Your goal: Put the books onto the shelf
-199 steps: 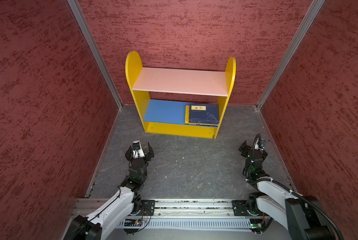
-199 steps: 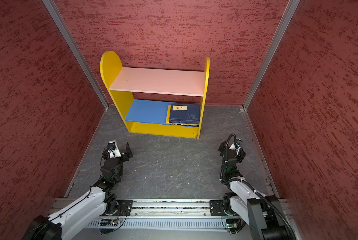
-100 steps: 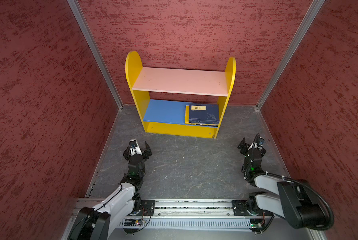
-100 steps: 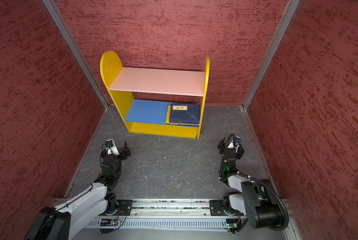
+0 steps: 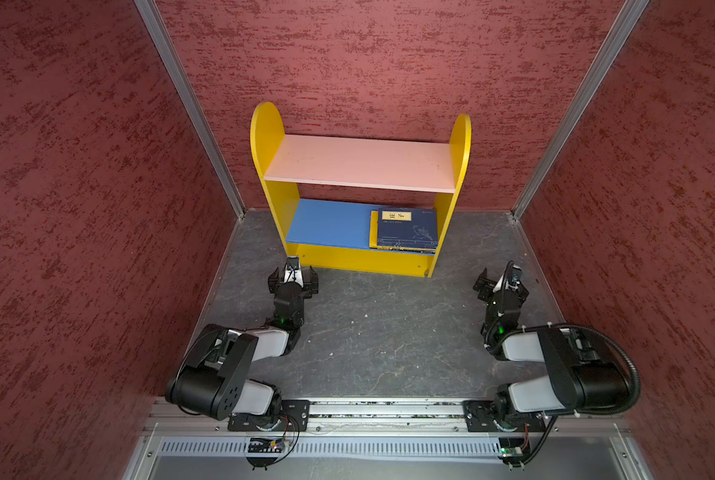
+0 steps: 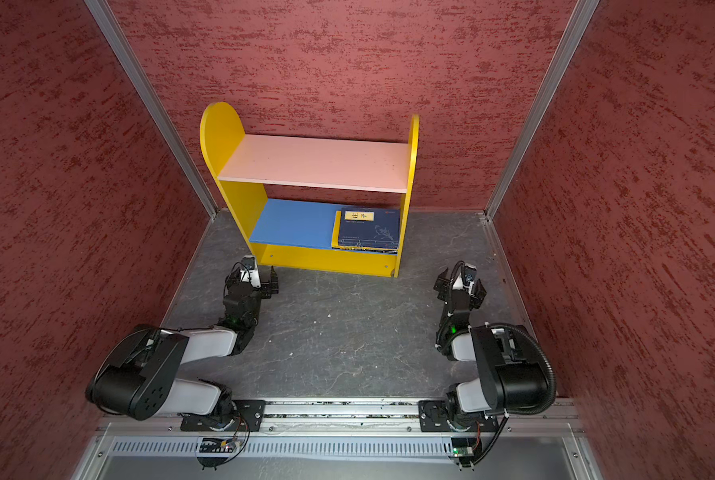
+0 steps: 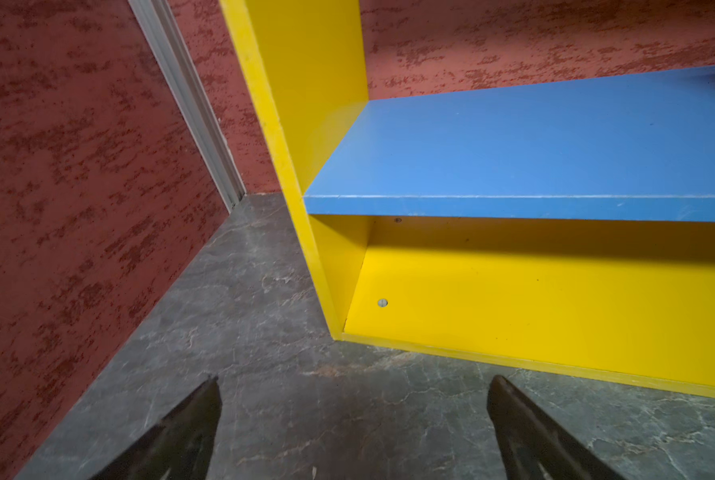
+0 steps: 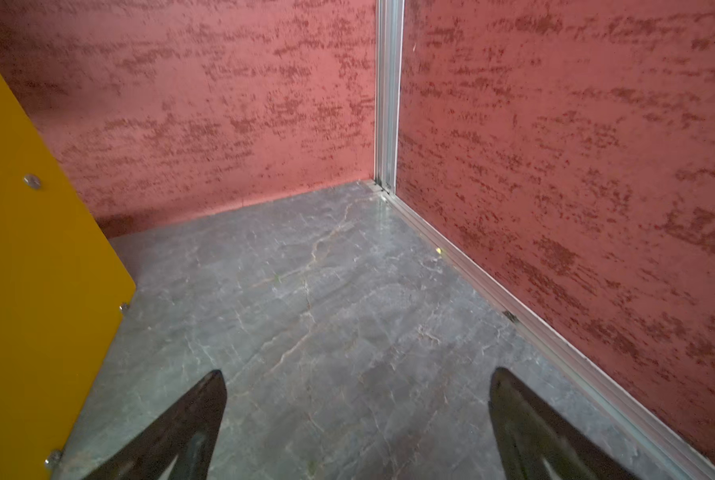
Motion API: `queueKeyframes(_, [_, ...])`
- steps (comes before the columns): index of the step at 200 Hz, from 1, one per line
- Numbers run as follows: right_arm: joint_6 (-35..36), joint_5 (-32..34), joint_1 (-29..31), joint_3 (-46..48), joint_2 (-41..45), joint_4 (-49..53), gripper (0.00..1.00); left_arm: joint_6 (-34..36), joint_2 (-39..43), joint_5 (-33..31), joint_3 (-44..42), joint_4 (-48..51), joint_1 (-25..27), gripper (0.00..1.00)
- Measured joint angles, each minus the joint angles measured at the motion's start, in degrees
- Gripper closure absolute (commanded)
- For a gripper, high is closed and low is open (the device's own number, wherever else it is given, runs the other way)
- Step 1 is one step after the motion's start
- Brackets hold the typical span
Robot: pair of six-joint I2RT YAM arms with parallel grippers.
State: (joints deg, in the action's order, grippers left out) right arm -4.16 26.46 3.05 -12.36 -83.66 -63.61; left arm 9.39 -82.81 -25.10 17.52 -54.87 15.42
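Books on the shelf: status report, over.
Left end effector and right end effector open, empty, off the shelf. Books stacked flat on blue lower board. Nothing in the way.

You are in a lab robot cell: red textured wall panels (image 5: 77, 208) meet at bare aluminium corner posts (image 5: 189, 108) around a grey stone-patterned floor (image 5: 389, 332). Along the front you see a metal rail (image 5: 389, 411) carrying the left arm (image 5: 222, 365) and right arm (image 5: 572, 374), with a slotted cable duct (image 5: 389, 448) and an exposed circuit board (image 5: 266, 446) below.
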Motion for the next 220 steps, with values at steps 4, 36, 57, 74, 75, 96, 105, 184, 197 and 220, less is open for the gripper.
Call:
queueKeyframes(4, [0.1, -0.3, -0.1, -0.1, -0.1, -0.1, 0.01, 0.2, -0.7, 0.1, -0.2, -1.3, -0.2, 0.01])
queueKeyframes(36, [0.6, -2.8, -0.7, -1.6, -1.1, -0.1, 0.01, 0.3, -3.4, 1.7, -1.5, -5.4, -3.1, 0.01])
queueKeyframes(57, [0.6, -4.2, -1.2, -2.9, -1.3, 0.5, 0.01, -1.6, -3.1, 4.6, -1.7, -6.0, -6.7, 0.01])
queueKeyframes(74, [0.5, -5.6, -2.1, -4.3, -1.5, 1.8, 0.01, -3.5, -2.7, 7.9, -1.8, -6.0, -9.8, 0.01])
queueKeyframes(75, [0.5, -5.7, -2.1, -4.4, -1.5, 1.9, 0.01, -3.7, -2.7, 8.1, -1.8, -6.0, -9.9, 0.01])
queueKeyframes(96, [0.5, -7.3, -2.7, -5.3, -1.6, 2.9, 0.01, -5.6, -4.0, 11.2, -1.6, -6.7, -12.5, 0.01])
queueKeyframes(105, [0.5, -8.1, -2.9, -5.3, -1.7, 3.1, 0.01, -6.1, -4.9, 12.1, -1.0, -5.5, -12.7, 0.01])
queueKeyframes(184, [-0.4, -11.5, -4.8, -3.1, -4.7, -0.5, 0.01, -9.2, -5.4, 18.8, 3.2, 1.0, -15.8, 0.01])
queueKeyframes(197, [-0.4, -11.7, -4.8, -3.1, -4.7, -0.9, 0.01, -9.5, -5.4, 19.1, 3.2, 1.5, -15.8, 0.01])
queueKeyframes(220, [-0.4, -11.8, -4.8, -3.1, -4.7, -1.3, 0.01, -9.7, -5.4, 19.3, 3.2, 1.6, -15.8, 0.01])
